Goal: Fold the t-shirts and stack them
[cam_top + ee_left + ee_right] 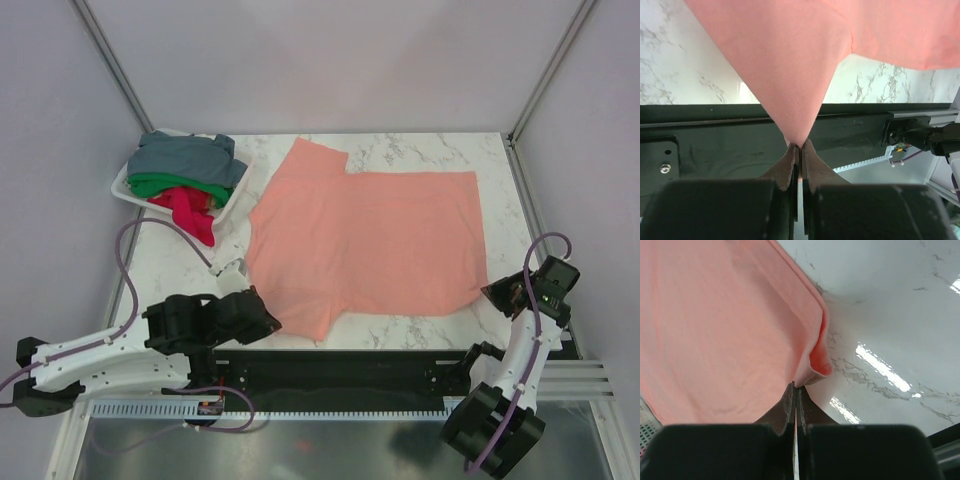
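Pink shirt (370, 235): long axis left-right, spread from your fingers toward far edge. Left gripper (799, 146), right gripper (796, 386): both clamped on its near-edge corners.

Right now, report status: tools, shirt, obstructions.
Left tool, right tool both shut on salmon-pink shirt edges. Shirt spread flat, unfolded. Basket far left, not blocking.
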Available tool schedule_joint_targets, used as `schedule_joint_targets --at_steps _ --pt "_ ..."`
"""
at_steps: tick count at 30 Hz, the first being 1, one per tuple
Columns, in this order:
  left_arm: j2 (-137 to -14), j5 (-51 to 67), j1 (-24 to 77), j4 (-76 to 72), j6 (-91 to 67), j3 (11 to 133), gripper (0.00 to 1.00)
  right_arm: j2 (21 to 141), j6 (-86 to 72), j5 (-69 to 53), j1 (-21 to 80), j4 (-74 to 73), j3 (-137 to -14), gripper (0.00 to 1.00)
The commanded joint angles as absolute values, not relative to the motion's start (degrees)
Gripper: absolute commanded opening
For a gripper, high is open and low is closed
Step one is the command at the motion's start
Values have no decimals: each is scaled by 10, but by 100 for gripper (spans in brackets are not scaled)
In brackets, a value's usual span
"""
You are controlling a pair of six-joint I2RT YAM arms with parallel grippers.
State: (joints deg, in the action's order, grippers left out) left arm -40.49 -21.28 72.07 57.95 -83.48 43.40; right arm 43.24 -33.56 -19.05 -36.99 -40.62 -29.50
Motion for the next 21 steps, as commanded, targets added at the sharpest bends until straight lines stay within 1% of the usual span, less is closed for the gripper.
schedule_joint_targets --at_steps 1,4,5,7,8,9,10,11,12,17,21 --pt "-421 -277 712 636 -772 491 2 443 -331 -154 -372 -418 -338 0" --pt "-462 -275 681 629 -729 517 2 474 -334 -149 -371 -411 -352 0" --pt "-474 -255 666 616 -709 521 2 477 -342 -151 -371 -402 -354 0" --pt "-496 -220 604 565 -641 528 2 482 -350 -155 -371 -389 -359 0" --pt "-504 -173 576 547 -615 529 2 485 -355 -156 -372 -376 -362 0" --pt "-511 -150 519 532 -568 533 2 490 -359 -157 -371 -371 -369 0" --pt "-521 -128 492 505 -546 537 2 497 -363 -158 -370 -366 -373 0" --pt "-544 -95 467 496 -524 543 2 512 -365 -159 -371 -356 -379 0" --pt "-561 -87 430 491 -487 553 2 523 -367 -160 -369 -350 -382 0" --pt "-705 -57 380 483 -405 654 2 604 -365 -167 -354 -305 -395 0" --pt "-780 -54 339 482 -363 734 2 663 -367 -156 -322 -280 -421 0"
